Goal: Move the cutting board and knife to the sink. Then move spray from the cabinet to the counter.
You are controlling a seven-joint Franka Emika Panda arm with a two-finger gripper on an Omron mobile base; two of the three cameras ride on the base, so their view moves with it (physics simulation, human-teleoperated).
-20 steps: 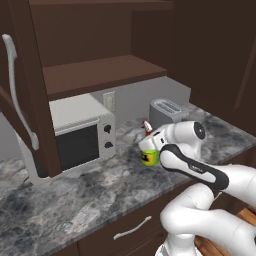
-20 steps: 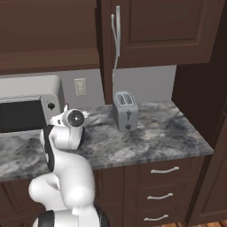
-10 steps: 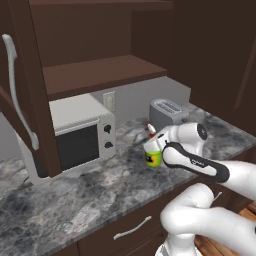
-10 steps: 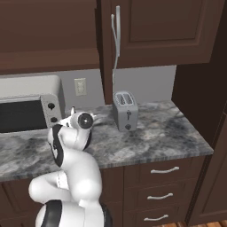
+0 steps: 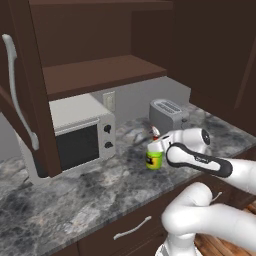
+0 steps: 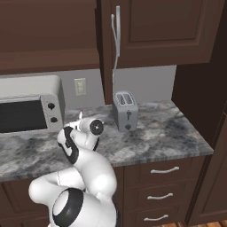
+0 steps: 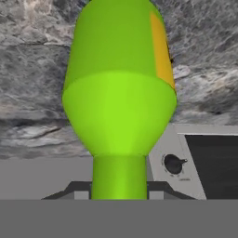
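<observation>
Since a second ago the spray (image 5: 154,156) has come lower and nearer the counter (image 5: 90,195), its base now close above or on the stone; the pictures do not settle whether it touches. From the left in the left base view: the open cabinet (image 5: 95,75) door with its long silver handle, then the white microwave (image 5: 80,135) under the shelf, then the green bottle to the right of the microwave, clear of it, and the toaster (image 5: 167,114) behind it at the wall. The gripper (image 5: 161,145) is clamped on the spray's neck, just under the red-and-white nozzle. In the hand view the green body (image 7: 118,93) with its yellow label runs straight out from between the fingers, marbled stone beyond it and the microwave's knob to the right. The right base view shows the arm's wrist in front of the bottle, with the toaster (image 6: 125,111) to its right.
</observation>
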